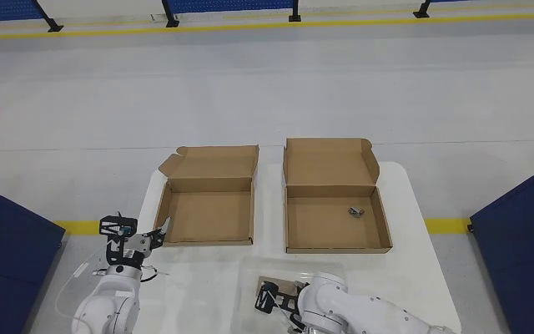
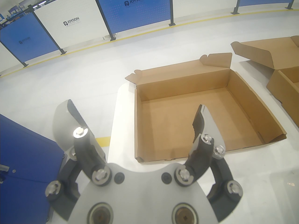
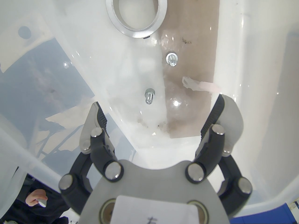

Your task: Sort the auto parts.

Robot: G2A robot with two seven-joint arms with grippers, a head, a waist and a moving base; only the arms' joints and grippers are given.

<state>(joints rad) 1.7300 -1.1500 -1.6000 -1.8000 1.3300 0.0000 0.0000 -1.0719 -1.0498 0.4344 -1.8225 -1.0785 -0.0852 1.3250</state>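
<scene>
White table (image 1: 209,284), blue partition panels (image 2: 130,3)

Left box (image 1: 209,215) and right box (image 1: 321,224) sat side by side mid-frame on the worktop (image 1: 269,213). A part (image 1: 355,210) lay in the right box.

White arms (image 1: 107,307), black-and-silver jaws, steel screws (image 2: 80,132)

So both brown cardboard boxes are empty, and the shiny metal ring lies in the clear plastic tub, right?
Not both. The top view shows one small grey metal part in the right-hand brown cardboard box; the left-hand brown cardboard box is empty. The shiny metal ring does lie in the clear plastic tub.
</scene>
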